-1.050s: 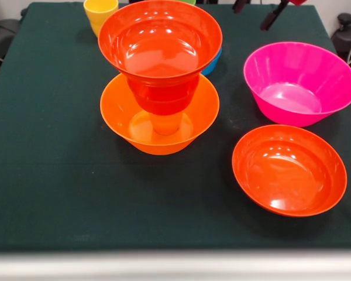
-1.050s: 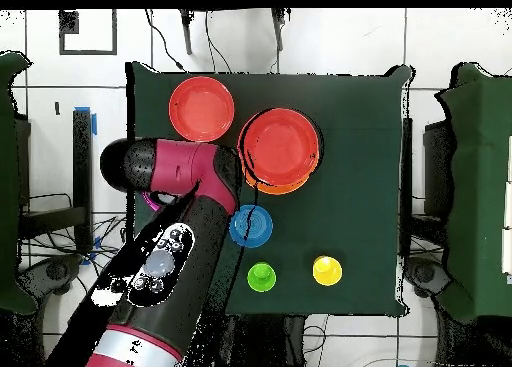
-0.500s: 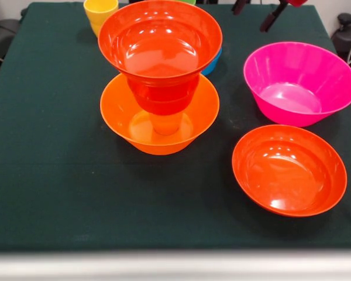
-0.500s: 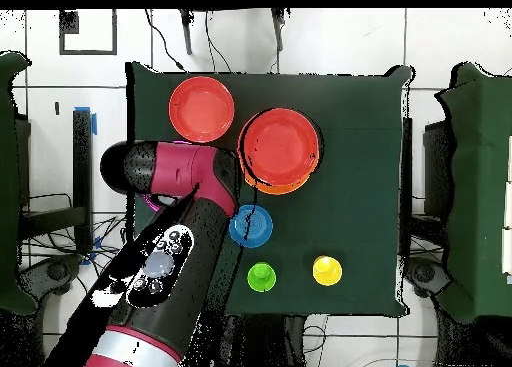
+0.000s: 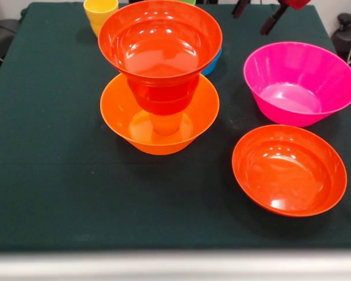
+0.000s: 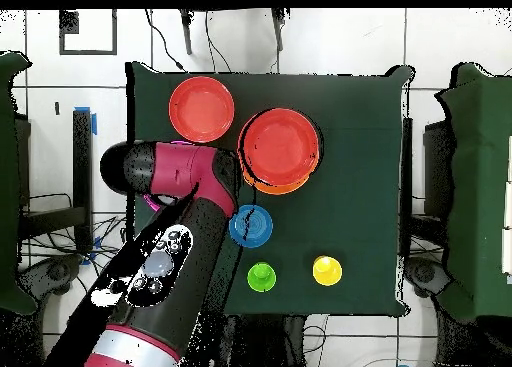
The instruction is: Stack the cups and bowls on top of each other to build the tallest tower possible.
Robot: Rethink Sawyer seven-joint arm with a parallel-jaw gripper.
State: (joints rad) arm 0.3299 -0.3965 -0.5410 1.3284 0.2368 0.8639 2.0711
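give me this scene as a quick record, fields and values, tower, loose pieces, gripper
tower: wide red-orange bowl on top, a red-orange piece and a cup beneath it, standing in the large orange bowl
loose bowls: magenta-pink bowl, second red-orange bowl, blue bowl
loose cups: yellow cup, green cup
gripper: fingertips at the front view's top edge, apart, holding nothing
surface: dark green table cloth

One camera sits low and close across the table (image 5: 58, 193), looking steeply down onto its dark cloth, which fills nearly the whole picture. The other hangs high above, facing straight down — it takes in the whole table (image 6: 360, 133) and the floor around it. Both share the tabletop, turned half round between them.
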